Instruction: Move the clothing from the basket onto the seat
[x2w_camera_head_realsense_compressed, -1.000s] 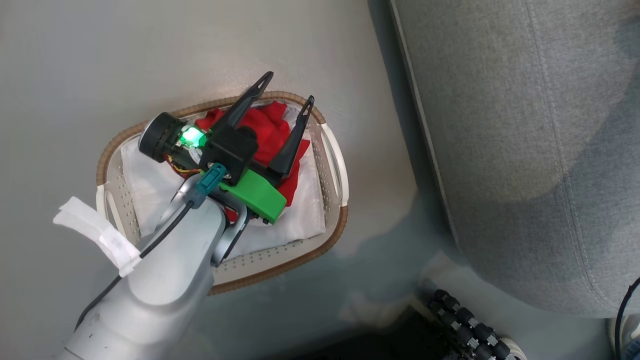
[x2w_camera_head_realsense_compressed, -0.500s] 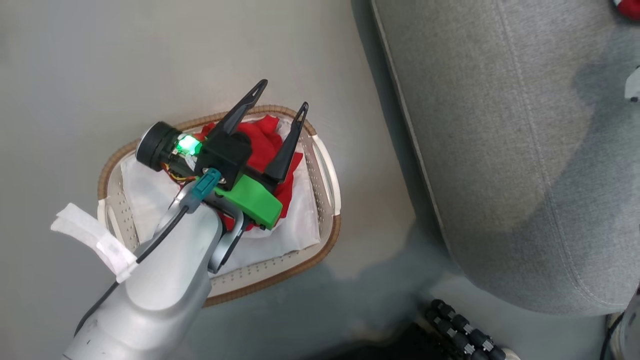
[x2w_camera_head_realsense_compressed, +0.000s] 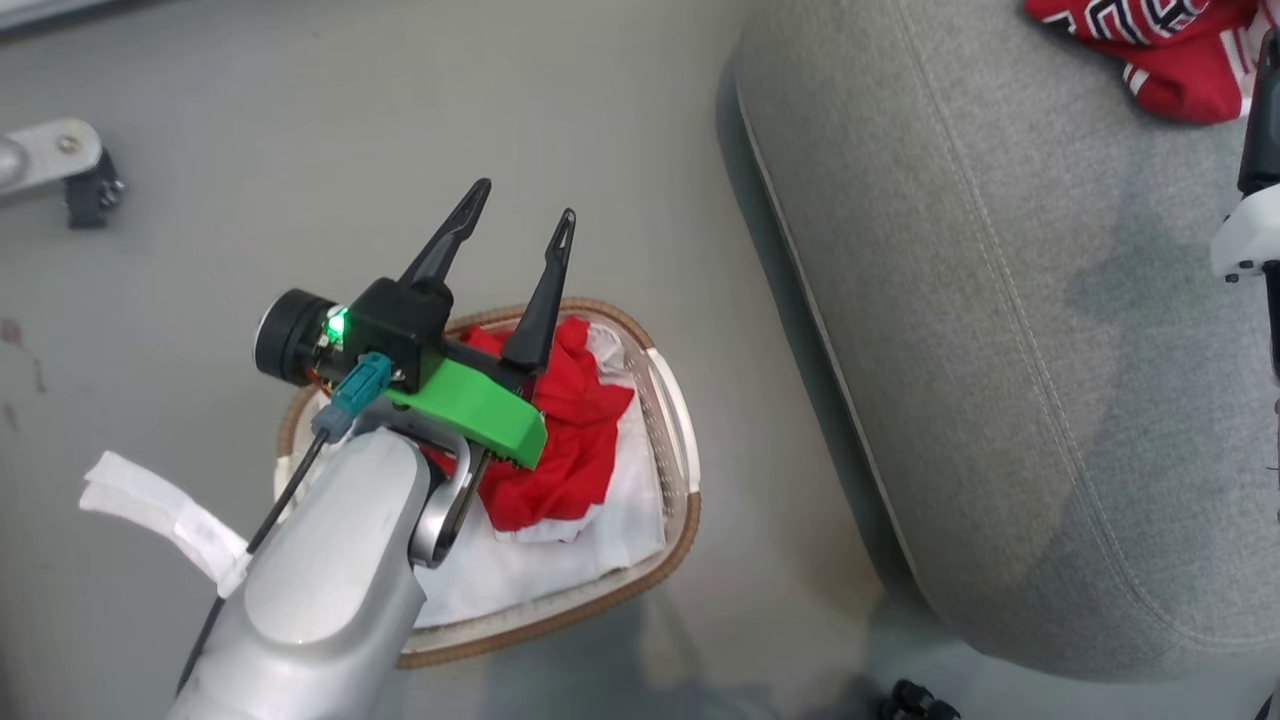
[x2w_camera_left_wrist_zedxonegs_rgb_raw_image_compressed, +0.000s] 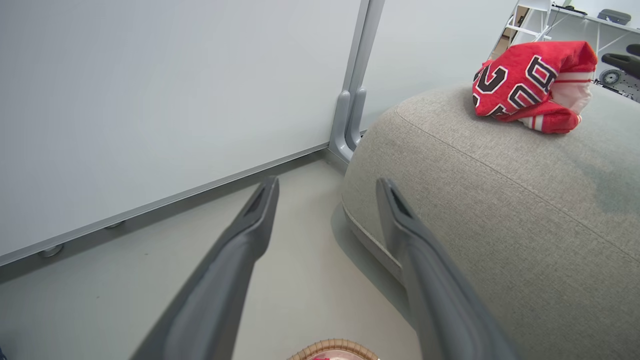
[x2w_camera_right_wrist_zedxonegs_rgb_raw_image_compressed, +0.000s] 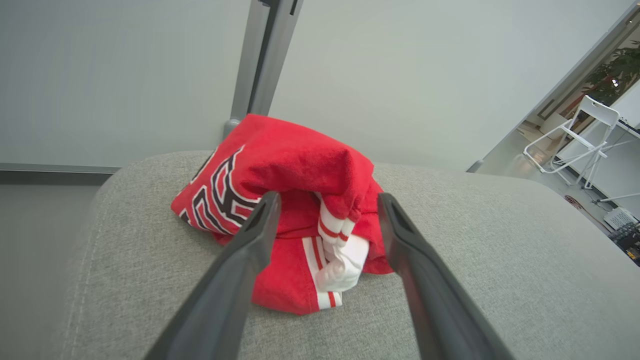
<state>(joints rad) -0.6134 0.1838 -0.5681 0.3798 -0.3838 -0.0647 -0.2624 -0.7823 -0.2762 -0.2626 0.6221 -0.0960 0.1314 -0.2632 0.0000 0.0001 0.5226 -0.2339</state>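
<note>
The plain red garment (x2w_camera_head_realsense_compressed: 560, 440) lies crumpled on the white liner inside the basket (x2w_camera_head_realsense_compressed: 560, 618). My left gripper (x2w_camera_head_realsense_compressed: 524, 200) hangs above the basket's far rim, open and empty; in the left wrist view its open gripper (x2w_camera_left_wrist_zedxonegs_rgb_raw_image_compressed: 326, 182) points at the floor and the seat's edge, with the basket rim (x2w_camera_left_wrist_zedxonegs_rgb_raw_image_compressed: 332, 345) at the bottom. The lettered jersey (x2w_camera_head_realsense_compressed: 1150, 50) rests bunched on the grey seat (x2w_camera_head_realsense_compressed: 1000, 350). My right gripper (x2w_camera_right_wrist_zedxonegs_rgb_raw_image_compressed: 327, 197) is open just in front of the jersey (x2w_camera_right_wrist_zedxonegs_rgb_raw_image_compressed: 280, 165), one finger to each side, gripping nothing.
A pale wall panel with a grey metal post (x2w_camera_left_wrist_zedxonegs_rgb_raw_image_compressed: 350, 100) stands behind the seat (x2w_camera_left_wrist_zedxonegs_rgb_raw_image_compressed: 500, 210). A metal caster foot (x2w_camera_head_realsense_compressed: 60, 160) sits on the floor at far left. Part of my right arm (x2w_camera_head_realsense_compressed: 1245, 230) shows over the seat's right side. A white folding chair (x2w_camera_right_wrist_zedxonegs_rgb_raw_image_compressed: 585, 135) stands far off.
The head camera has shifted, bringing the jersey on the seat into view. My left gripper has risen from over the red garment to above the basket's far rim, still open and empty.
</note>
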